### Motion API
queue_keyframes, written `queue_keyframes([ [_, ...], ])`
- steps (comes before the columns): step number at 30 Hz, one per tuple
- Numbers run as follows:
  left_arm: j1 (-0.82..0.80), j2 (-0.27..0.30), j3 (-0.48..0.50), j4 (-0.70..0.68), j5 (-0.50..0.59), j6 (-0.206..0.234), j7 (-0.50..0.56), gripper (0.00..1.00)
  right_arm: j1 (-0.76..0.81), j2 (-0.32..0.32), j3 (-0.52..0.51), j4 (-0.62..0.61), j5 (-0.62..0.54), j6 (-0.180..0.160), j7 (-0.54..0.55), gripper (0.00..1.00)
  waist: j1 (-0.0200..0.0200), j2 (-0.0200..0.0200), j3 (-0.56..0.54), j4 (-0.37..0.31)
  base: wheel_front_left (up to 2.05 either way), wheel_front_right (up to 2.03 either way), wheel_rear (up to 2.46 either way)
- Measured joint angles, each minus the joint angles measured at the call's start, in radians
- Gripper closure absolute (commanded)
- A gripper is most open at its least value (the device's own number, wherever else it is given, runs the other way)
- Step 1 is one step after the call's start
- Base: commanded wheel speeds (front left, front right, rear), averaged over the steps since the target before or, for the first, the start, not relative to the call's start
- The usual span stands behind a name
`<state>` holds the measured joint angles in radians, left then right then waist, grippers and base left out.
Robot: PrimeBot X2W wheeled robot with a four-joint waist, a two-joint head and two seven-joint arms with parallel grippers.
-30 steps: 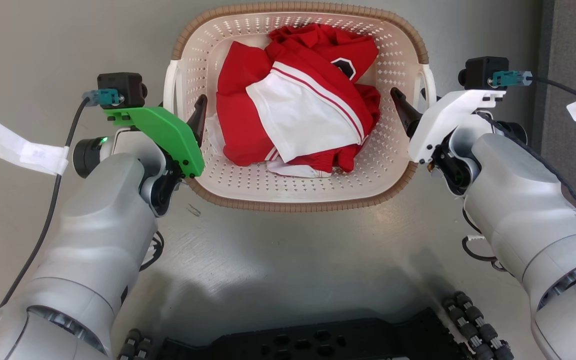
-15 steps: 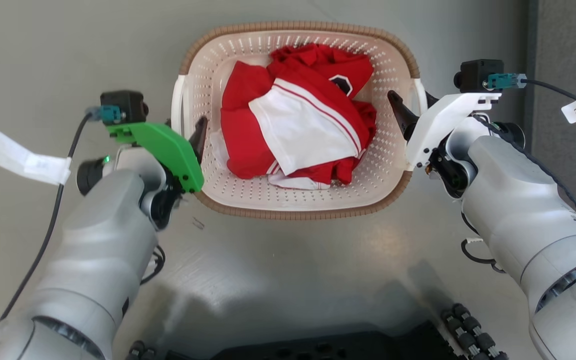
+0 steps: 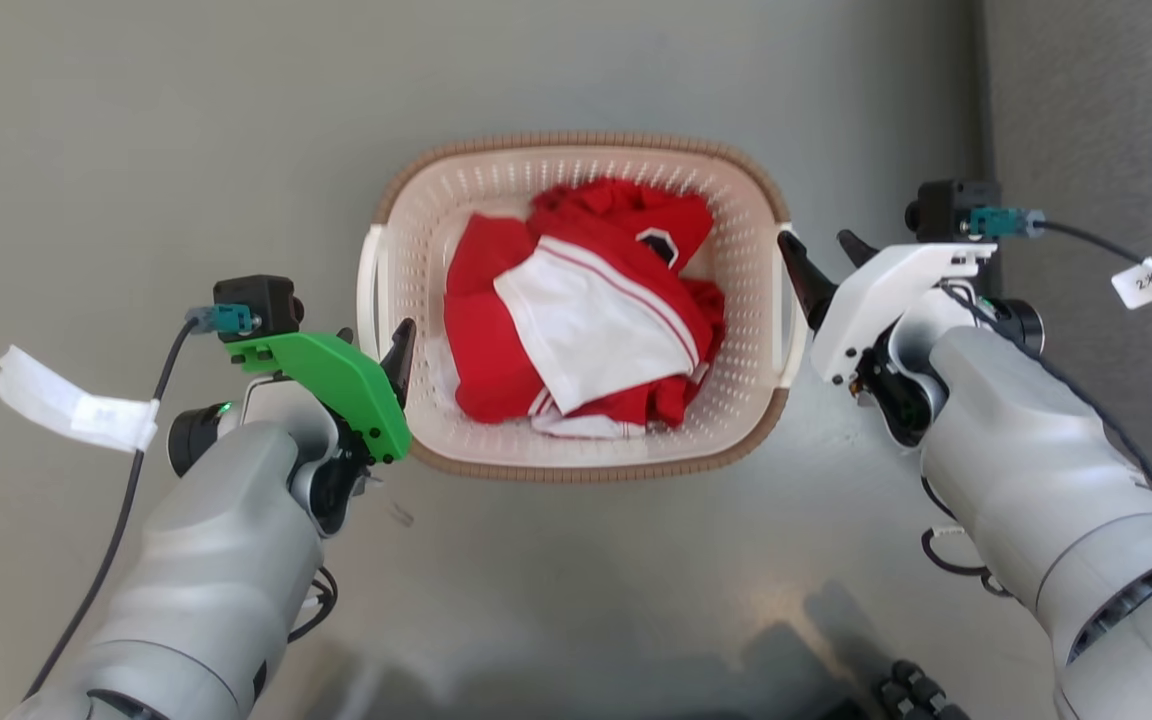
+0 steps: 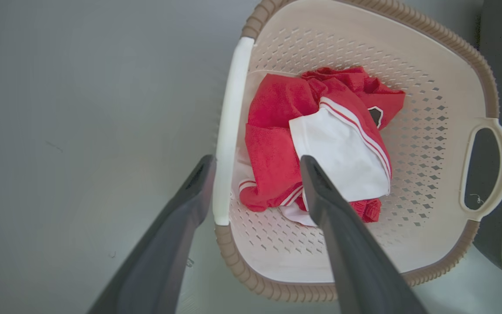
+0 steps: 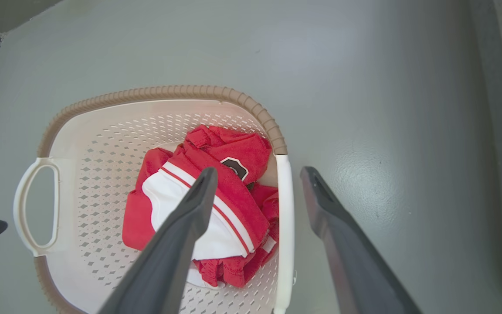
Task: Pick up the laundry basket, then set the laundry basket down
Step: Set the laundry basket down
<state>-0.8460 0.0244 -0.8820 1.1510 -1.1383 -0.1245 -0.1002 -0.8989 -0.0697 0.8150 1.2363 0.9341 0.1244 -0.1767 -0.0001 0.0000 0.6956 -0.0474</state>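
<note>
The laundry basket (image 3: pixel 576 141) stands on the grey floor, cream and perforated, with a brown rim, and holds red and white clothes (image 3: pixel 576 320). My left gripper (image 3: pixel 374 335) is open, its fingers either side of the white left handle (image 3: pixel 369 290) and above it, apart from it. The left wrist view has that handle (image 4: pixel 229 131) between the spread fingers of the left gripper (image 4: pixel 256 161). My right gripper (image 3: pixel 816 245) is open over the right handle (image 3: pixel 792 310). In the right wrist view the right gripper (image 5: pixel 259 172) straddles that handle (image 5: pixel 285 226) from above.
A darker grey strip (image 3: pixel 1116 150) runs along the right side, close to the basket's right handle. Part of my dark base (image 3: pixel 911 690) shows at the bottom edge. Open grey floor (image 3: pixel 186 120) lies left of and beyond the basket.
The head camera has risen, so the basket looks smaller and lower in the picture. Both grippers now sit higher above the handles than before.
</note>
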Motion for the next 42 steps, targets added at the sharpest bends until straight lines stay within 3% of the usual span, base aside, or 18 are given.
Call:
queue_keyframes([
  [15, 0.048, 0.011, -0.030, -0.071, 0.014, 0.000, -0.120, 0.00, 0.076, -0.021, 0.026, -0.065, 0.000, 0.000, -0.053, 0.00, 0.0000, 0.0000, -0.208, -0.008, 0.00, 0.00, 0.00],
  [30, 0.110, 0.055, -0.030, -0.131, 0.054, 0.000, -0.149, 0.00, 0.158, -0.062, 0.030, -0.133, -0.012, 0.000, -0.071, 0.00, 0.0000, 0.0000, -0.424, -0.002, 0.00, 0.00, 0.00],
  [38, 0.142, 0.135, 0.100, -0.220, 0.121, 0.005, -0.149, 0.00, 0.181, -0.084, -0.054, -0.262, -0.043, -0.001, -0.071, 0.00, -0.0001, 0.0000, -0.540, 0.001, 0.00, 0.00, 0.00],
  [42, 0.194, 0.138, 0.143, -0.282, 0.171, 0.032, -0.149, 0.00, 0.216, -0.114, -0.110, -0.336, -0.080, -0.024, -0.071, 0.00, -0.0001, 0.0000, -0.593, -0.002, 0.00, 0.00, 0.00],
])
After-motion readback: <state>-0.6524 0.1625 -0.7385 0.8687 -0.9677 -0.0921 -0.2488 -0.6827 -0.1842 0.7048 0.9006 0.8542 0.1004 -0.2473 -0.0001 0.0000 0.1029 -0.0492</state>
